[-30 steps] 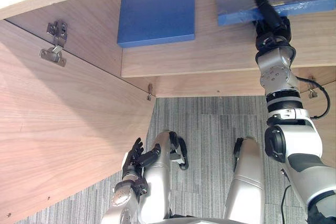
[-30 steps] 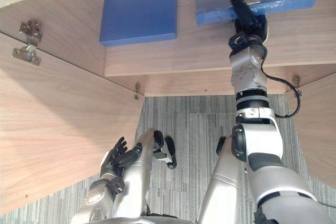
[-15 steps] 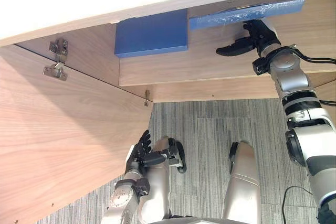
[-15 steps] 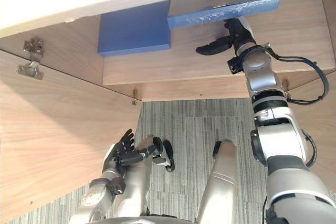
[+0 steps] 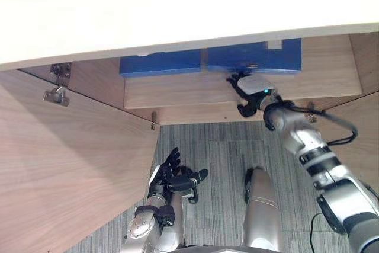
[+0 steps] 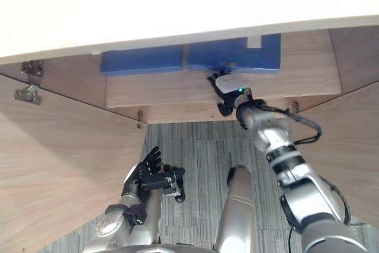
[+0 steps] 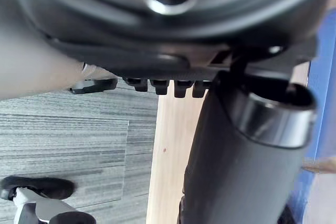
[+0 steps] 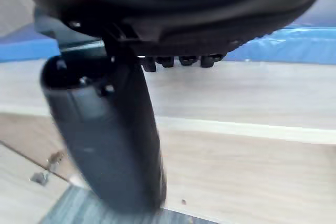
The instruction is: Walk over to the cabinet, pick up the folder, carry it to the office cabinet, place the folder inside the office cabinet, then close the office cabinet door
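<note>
Folder (image 5: pixel 260 58) lies flat on the office cabinet shelf (image 5: pixel 177 90), right of centre, pale label patch on top. A 2nd blue folder (image 5: pixel 160 63) lies flat just beside it on the left, narrow gap between the 2.

Right hand (image 5: pixel 251 90) sits at the folder's front edge, over the shelf lip. Fingers (image 6: pixel 213 79) are relaxed and loose, holding nothing. Can't tell if the tips touch the folder.

Left hand (image 5: pixel 169 173) is low by the left door, fingers spread, empty.

Surroundings:
- Cabinet's pale top panel (image 5: pixel 177 10) overhangs and hides the rear part of both folders.
- Left door (image 5: pixel 65 170) stands wide open, hinge (image 5: pixel 56 93) exposed near its upper corner.
- Right door (image 5: pixel 358 117) is open too, on the far side of the right arm.
- The right arm runs up through the opening between the 2 doors.
- Grey carpet (image 5: pixel 219 152) below the shelf.
</note>
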{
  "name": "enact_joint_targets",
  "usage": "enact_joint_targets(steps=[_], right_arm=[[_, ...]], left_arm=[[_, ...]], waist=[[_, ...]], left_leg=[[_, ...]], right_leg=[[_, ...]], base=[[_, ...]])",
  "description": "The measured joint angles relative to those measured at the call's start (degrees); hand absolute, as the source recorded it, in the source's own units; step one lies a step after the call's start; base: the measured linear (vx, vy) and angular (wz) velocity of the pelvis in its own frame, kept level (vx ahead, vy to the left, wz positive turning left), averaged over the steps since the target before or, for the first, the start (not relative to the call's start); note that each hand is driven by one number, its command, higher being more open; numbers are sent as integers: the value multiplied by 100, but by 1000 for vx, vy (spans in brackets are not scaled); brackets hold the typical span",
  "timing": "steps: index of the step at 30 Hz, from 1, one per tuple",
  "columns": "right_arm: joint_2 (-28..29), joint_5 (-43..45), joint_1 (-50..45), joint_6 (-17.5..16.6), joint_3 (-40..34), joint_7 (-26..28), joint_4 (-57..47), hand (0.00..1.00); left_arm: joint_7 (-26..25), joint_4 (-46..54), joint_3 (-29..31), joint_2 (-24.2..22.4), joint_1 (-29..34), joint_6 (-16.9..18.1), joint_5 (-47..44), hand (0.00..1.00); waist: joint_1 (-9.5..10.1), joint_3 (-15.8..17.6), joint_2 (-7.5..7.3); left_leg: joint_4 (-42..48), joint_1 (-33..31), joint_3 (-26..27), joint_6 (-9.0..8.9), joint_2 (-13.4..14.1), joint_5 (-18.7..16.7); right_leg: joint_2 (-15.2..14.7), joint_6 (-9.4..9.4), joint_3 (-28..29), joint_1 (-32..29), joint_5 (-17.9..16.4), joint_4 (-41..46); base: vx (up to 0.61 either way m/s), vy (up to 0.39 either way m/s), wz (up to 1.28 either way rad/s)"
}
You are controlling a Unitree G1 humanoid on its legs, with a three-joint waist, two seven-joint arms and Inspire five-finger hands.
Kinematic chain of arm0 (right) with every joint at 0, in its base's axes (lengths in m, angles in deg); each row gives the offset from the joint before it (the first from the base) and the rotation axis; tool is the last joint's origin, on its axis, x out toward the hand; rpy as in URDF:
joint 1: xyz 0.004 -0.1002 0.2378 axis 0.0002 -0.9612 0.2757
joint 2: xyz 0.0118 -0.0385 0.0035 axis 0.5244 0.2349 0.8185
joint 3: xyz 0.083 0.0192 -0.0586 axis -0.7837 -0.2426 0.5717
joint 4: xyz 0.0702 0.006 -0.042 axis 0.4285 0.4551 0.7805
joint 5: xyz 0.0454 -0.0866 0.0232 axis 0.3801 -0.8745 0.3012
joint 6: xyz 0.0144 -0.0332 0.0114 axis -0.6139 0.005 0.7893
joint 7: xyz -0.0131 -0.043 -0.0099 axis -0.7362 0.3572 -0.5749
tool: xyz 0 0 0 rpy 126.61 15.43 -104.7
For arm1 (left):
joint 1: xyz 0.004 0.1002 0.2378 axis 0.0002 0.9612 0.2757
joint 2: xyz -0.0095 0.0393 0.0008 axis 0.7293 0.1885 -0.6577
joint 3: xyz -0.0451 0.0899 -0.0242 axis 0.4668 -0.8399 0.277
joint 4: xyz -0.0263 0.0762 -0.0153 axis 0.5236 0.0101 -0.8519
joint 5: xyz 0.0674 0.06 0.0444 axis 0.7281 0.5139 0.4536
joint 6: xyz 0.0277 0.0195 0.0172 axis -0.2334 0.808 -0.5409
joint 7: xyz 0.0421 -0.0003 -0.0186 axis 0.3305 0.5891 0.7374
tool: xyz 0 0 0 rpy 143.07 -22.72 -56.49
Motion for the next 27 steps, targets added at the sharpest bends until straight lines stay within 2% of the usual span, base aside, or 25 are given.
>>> enact_joint_targets(steps=[8, 12, 17, 20, 22, 24, 25, 27], right_arm=[[-533, -70, -196, -233, 774, 531, -397, 100], [-696, -47, -221, -333, 1191, 668, -436, 100], [-731, 202, -554, -367, 1527, 793, -436, 100], [-620, 464, -723, -354, 1680, 805, -350, 100], [-491, 629, -877, -348, 1679, 790, -171, 100], [-329, 602, -1210, -354, 1642, 630, 11, 100], [-242, 603, -1306, -358, 1600, 604, 100, 100], [-75, 604, -1472, -364, 1542, 586, 274, 100]], left_arm=[[31, -11, -11, 93, -7, 4, -33, 100], [34, -461, -24, 249, -8, 43, -259, 100], [29, -1376, 13, 275, -110, 549, -447, 100], [47, -2050, 189, 278, -395, 724, -427, 100], [51, -2498, 301, 285, -552, 776, -363, 100], [55, -2885, 432, 294, -616, 804, -247, 100], [53, -3009, 514, 310, -657, 804, -208, 100], [44, -3254, 687, 342, -759, 843, -5, 100]], waist=[[-2, 66, -124], [-2, 64, -130], [-3, -35, -152], [-12, -161, -186], [-18, -370, -224], [-30, -736, -339], [-35, -836, -389], [-91, -970, -489]], left_leg=[[-228, 696, 226, -1, 87, -10], [-430, 1060, 326, -2, 159, -10], [-836, 1588, 425, -44, 198, 69], [-1497, 1979, 442, -92, 201, 426], [-2116, 2207, 432, -135, 197, 756], [-2851, 2350, 422, -187, 206, 1171], [-3011, 2365, 326, -223, 175, 1265], [-3233, 2392, -322, -233, 44, 1350]], right_leg=[[29, -42, -34, 574, 38, -237], [131, -52, -32, 879, 154, -481], [216, -50, -81, 1403, 318, -931], [322, -132, -271, 1911, 687, -1689], [460, -198, -403, 2286, 1069, -2483], [687, -271, -506, 2651, 1682, -3642], [781, -300, -492, 2754, 1888, -4011], [940, -339, -384, 2934, 2209, -4581]], base=[[30, -4, -13], [5, 1, -16], [13, -9, -11], [21, -12, 0], [32, -35, 2], [80, -45, -10], [71, -44, -30], [15, -33, -39]])
